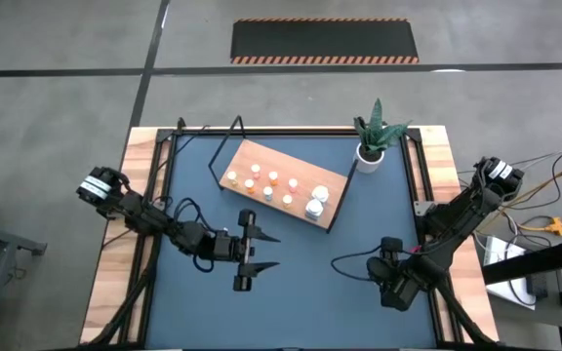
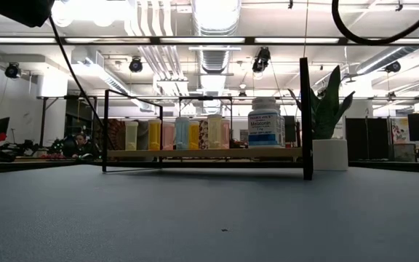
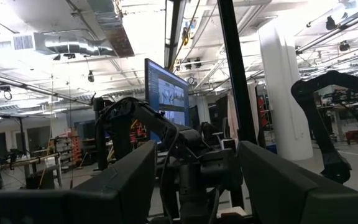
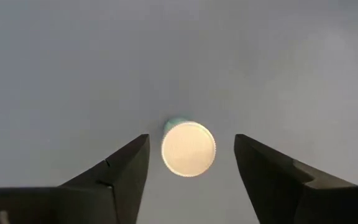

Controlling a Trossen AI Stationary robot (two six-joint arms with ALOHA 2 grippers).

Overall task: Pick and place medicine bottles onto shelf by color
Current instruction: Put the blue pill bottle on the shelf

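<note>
1. High view: the bench (image 1: pixel 291 283) has a matte dark blue top edged with pale wooden planks. On its far half lies the shelf (image 1: pixel 283 182), a flat light-brown wooden rectangle turned at a slant, with thin black metal rods along its edges. Small round-capped medicine bottles (image 1: pixel 271 183) stand on it in loose rows, with two bigger white bottles (image 1: pixel 316 202) at its right end. A white pot with a spiky green plant (image 1: pixel 370 154) stands just beside the shelf's far right corner. The left claw (image 1: pixel 261 251) is held high over the near left of the blue top, its two dark pointed fingers spread wide apart with nothing between them. The right claw (image 1: pixel 394 283) is at the near right, pointing down; from here its fingers are hidden under the wrist.

2. Low view: the shelf (image 2: pixel 202 153) reads as a thin wooden slab in a black frame. On it stand slim cylinders in cream, orange, pink and pale blue tints, and a broader white labelled bottle (image 2: pixel 265 124). The plant pot (image 2: pixel 330 154) is to the right.

3. Left wrist view: two broad dark fingers (image 3: pixel 126 183) stand apart, empty, facing the room and the other arm.

4. Right wrist view: the right claw (image 4: pixel 190 163) looks straight down on a small bottle (image 4: pixel 188 148) with a round cream cap and a teal edge. Its dark wedge-shaped fingers (image 4: pixel 120 174) sit open on either side, not touching it. The bottle stands upright on the smooth bench, well apart from the shelf.
</note>
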